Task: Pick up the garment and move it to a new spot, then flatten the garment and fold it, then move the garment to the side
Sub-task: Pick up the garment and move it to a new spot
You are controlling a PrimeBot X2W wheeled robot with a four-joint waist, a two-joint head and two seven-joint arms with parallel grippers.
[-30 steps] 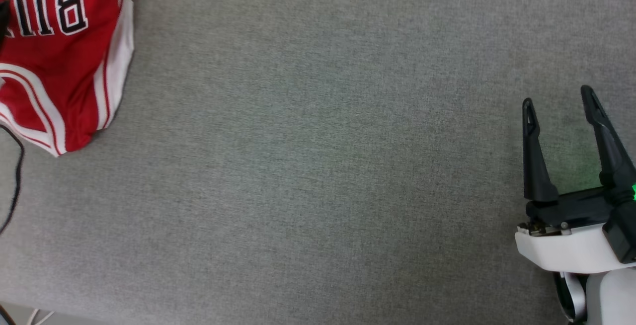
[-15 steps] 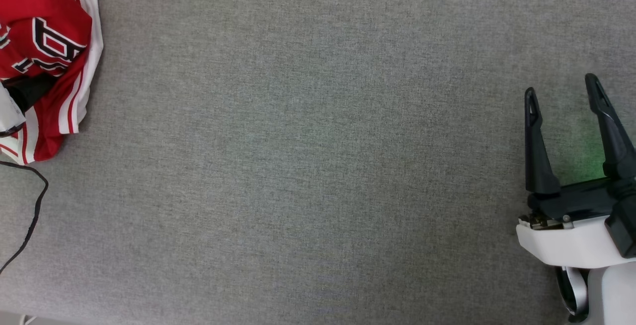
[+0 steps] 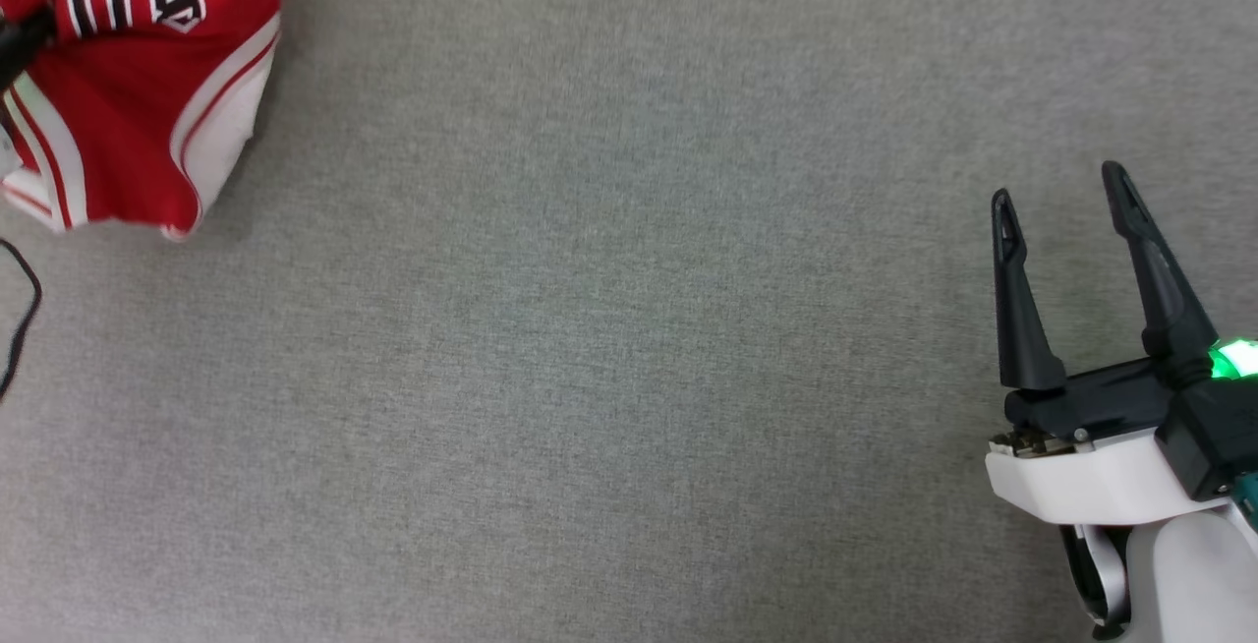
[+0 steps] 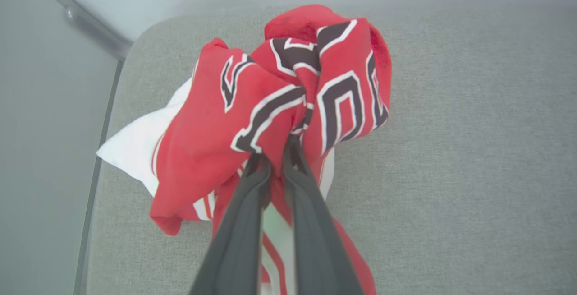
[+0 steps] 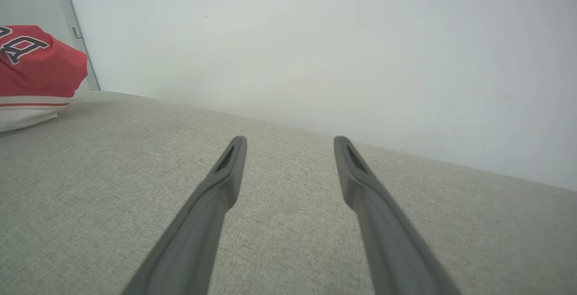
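The garment [image 4: 203,141] is a red jersey with white sleeves and black white-edged lettering, bunched up near the left end of the grey surface. In the left wrist view my left gripper [image 4: 275,150] is shut on a fold of its red front, with cloth gathered around both fingertips. The head view has the garment [image 3: 128,83] at the top left corner. My right gripper [image 3: 1059,188] hovers far off at the lower right, open, with nothing between its fingers. In the right wrist view the right gripper [image 5: 288,144] points at the wall, and the garment [image 5: 36,65] lies at the far left.
The grey fabric surface [image 3: 629,328] stretches wide between the garment and the right gripper. A black cable [image 3: 20,319] hangs at the left edge. A white wall [image 5: 315,38] backs the surface, and a metal frame [image 4: 90,29] runs past its left corner.
My left gripper has closed on the garment, which is now more bunched and sits differently at the top left. The head view has shifted a little; the right gripper stays open.
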